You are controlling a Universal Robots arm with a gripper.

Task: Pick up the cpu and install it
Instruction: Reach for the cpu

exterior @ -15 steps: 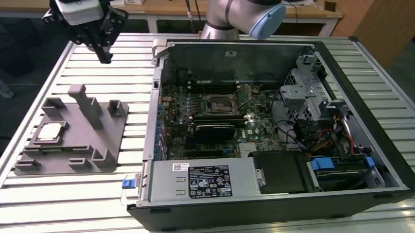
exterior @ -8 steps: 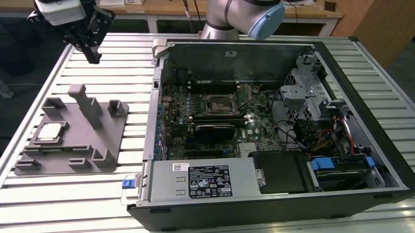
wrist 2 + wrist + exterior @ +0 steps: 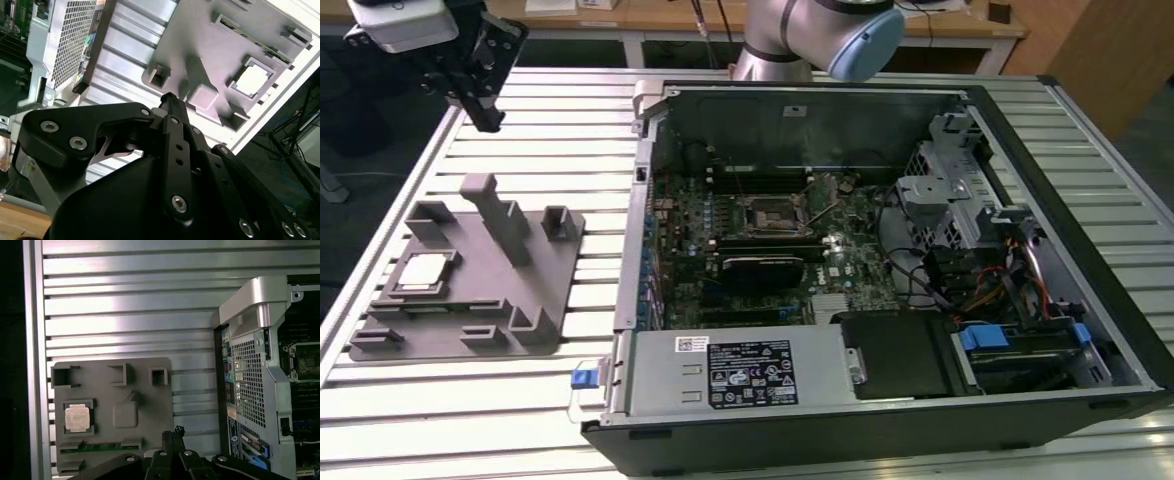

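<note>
Exterior view is showing the black tool (image 3: 486, 122), closed and empty, hovering well apart from the silver-topped square cpu (image 3: 424, 272); approaching, probably needing opening and centring overhead.

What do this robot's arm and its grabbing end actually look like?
The arm is a silver-grey metal tube with a rounded pale blue cap on its joint. Its gripper is matte black. The second wrist view shows it is built of flat hinged bars dotted with silver screw heads, narrowing towards the tip. A whitish-grey boxy housing sits above it in the exterior view.
</note>
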